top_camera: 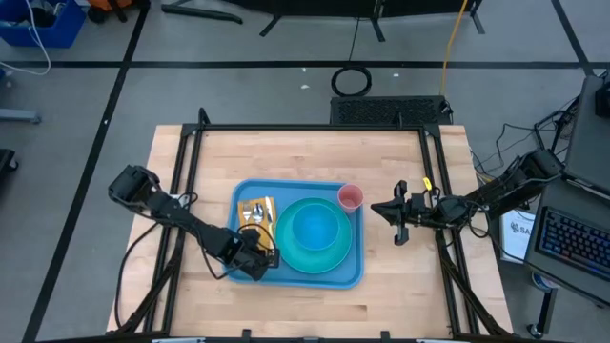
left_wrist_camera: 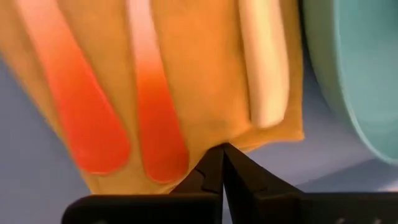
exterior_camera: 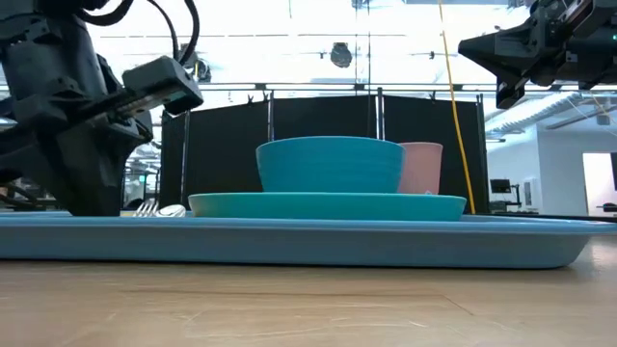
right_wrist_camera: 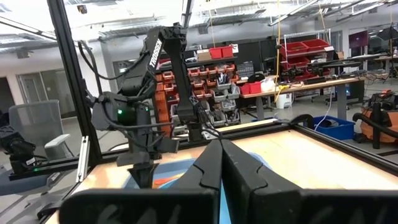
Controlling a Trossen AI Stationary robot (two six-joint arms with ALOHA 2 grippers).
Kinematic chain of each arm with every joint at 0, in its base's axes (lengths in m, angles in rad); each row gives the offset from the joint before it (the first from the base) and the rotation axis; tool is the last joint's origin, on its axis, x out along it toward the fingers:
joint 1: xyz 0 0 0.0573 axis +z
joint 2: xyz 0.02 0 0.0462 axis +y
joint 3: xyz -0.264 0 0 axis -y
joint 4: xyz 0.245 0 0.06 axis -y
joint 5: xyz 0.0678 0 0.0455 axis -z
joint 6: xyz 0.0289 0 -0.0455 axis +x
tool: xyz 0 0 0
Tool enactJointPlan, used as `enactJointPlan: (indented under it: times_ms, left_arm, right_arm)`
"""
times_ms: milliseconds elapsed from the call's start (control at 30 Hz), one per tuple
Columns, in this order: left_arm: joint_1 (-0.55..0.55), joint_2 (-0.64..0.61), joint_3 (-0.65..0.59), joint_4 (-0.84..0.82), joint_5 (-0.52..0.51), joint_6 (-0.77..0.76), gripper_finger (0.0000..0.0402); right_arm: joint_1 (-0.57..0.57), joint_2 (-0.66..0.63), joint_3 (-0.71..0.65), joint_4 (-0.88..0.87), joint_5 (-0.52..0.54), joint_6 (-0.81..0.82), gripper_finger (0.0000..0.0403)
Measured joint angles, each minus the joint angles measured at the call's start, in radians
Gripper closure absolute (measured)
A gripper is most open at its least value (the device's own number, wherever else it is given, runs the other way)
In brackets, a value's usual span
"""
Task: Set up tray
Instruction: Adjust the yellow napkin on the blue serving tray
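The light-blue tray point(top_camera: 305, 279) lies mid-table. On it stand a turquoise plate point(top_camera: 286, 250) with a blue bowl point(top_camera: 315, 227) in it and a pink cup point(top_camera: 350, 197) at the far right corner. A yellow napkin point(top_camera: 257, 211) on the tray's left part carries cutlery with orange handles point(left_wrist_camera: 81, 112) and one cream handle point(left_wrist_camera: 264, 74). My left gripper point(left_wrist_camera: 222, 152) is shut, slanting down at the napkin's near edge. My right gripper point(top_camera: 378, 209) is shut and raised right of the tray, holding nothing. My left gripper's shut fingertips point(left_wrist_camera: 214, 163) meet at the napkin's near edge point(left_wrist_camera: 217, 140), coming from above and slanting down from the table's near-left side. I cannot tell whether they touch or pinch the cloth. The napkin lies flat on the tray.
The plate's rim point(left_wrist_camera: 354, 74) lies close to the right of the napkin. A black frame point(top_camera: 315, 127) runs along the table's far and side edges. Bare wood point(top_camera: 315, 319) shows in front of the tray and on both sides of it.
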Motion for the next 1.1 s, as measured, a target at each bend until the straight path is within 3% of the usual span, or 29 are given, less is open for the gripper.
enactJointPlan:
  times_ms: [733, 1100]
  left_arm:
    - [-0.006, -0.058, 0.0, -0.158, -0.091, -0.071, 0.0399]
    - [0.003, -0.057, 0.0, -0.245, -0.068, -0.124, 0.0399]
  right_arm:
    - [0.0, 0.0, 0.0, -0.006, 0.0, 0.0, 0.0403]
    - [0.0, 0.0, 0.0, -0.006, 0.0, 0.0, 0.0403]
